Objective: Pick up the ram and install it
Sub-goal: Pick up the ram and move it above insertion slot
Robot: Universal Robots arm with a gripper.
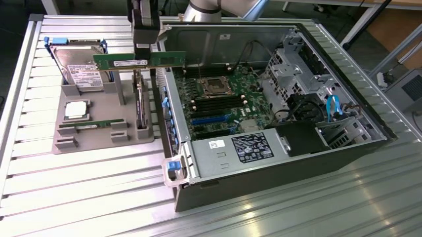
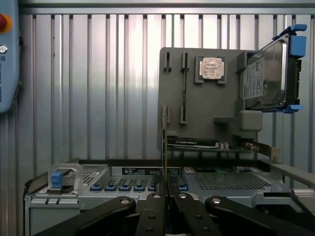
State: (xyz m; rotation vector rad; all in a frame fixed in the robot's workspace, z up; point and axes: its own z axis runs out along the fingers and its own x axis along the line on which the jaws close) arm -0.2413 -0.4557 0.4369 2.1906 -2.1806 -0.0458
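The gripper (image 1: 144, 49) is clamped on the ram (image 1: 168, 59) and holds it level in the air, over the near wall of the open case (image 1: 277, 163) and the edge of the grey tray (image 1: 108, 111). A hard drive (image 1: 79, 69) stands in that tray.

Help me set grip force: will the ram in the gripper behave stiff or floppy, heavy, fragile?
Probably stiff: the ram sticks out straight on both sides of the gripper, with no sag. Likely light, since it is a thin, slim board. Perhaps fragile: it is bare and uncased.
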